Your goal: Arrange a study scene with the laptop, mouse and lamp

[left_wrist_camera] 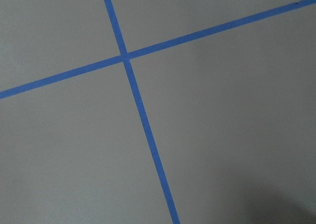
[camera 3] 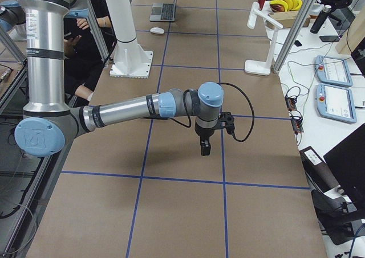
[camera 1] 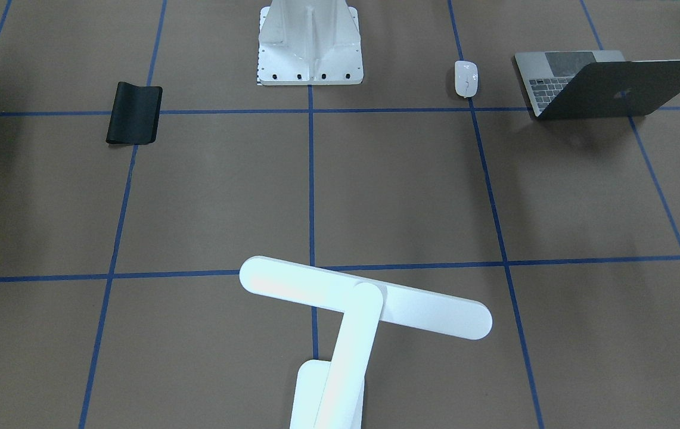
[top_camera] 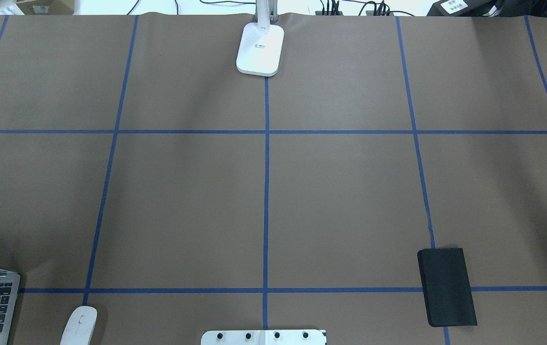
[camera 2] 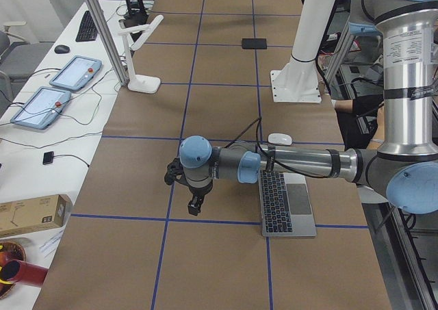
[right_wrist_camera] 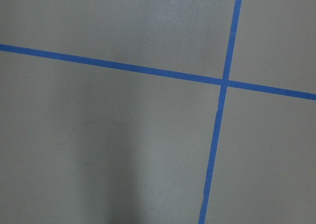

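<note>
Cannot tell the spread of the left pincer [camera 2: 195, 204]: caught only from the end of the surface [top_camera: 350, 191], small and dark at the tip of the near arm, pointing down, hanging above bare brown paper close to a line of blue tape, near the laptop [camera 2: 287, 202] but apart from it. Same for the right pincer [camera 3: 204, 148]: seen only from the opposite end, aimed straight down over a tape line, lifted off the paper, touching none of the things; whether released or clenched, cannot tell. Only brown paper and crossing blue tape in both wrist views. At the robot's near left corner, the laptop, open, keys up, lid raised with the apple logo facing the far edge. Just beside it toward the centre, not touching it, the mouse [camera 1: 466, 78], flat on the paper. At mid-width by the far edge, the lamp [top_camera: 260, 48], upright on its small base, long bar head atop a slanted arm. On the right side, well apart from all three, a black mat [top_camera: 446, 286] lying across a tape line; at the robot's edge in the middle, a white bolted pedestal [camera 1: 310, 44].
</note>
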You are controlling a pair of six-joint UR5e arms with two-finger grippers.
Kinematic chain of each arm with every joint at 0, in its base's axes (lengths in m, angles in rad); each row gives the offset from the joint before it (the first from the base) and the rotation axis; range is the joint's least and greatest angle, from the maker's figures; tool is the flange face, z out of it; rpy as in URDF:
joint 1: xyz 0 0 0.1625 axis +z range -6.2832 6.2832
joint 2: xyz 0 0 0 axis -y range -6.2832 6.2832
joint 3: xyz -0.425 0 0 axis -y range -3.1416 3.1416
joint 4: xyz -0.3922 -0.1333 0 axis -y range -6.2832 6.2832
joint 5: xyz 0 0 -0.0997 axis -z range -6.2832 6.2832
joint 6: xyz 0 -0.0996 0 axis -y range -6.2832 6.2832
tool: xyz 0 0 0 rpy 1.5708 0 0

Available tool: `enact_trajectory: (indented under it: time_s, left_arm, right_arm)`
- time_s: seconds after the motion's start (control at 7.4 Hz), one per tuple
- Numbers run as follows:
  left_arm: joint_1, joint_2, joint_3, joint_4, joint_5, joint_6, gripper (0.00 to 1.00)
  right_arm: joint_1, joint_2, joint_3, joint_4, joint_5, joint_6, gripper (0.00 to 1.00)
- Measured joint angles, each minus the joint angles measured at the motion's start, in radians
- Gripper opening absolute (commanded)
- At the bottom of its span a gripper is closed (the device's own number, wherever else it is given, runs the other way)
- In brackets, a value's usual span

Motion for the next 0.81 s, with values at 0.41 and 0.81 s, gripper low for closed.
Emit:
enact_trajectory:
  time_s: [0.41, 0.81]
  left_arm:
    - [-0.001, 0.002, -0.001, 0.021, -0.005, -0.006, 1.00]
    - [-0.006, 0.031, -0.163, 0.140, -0.085, -0.101, 1.00]
  right_arm:
    - [0.002, 0.017, 0.015, 0.004, 0.006, -0.003, 1.00]
    - [-0.006, 0.016, 0.054, 0.102, 0.009, -0.015, 1.00]
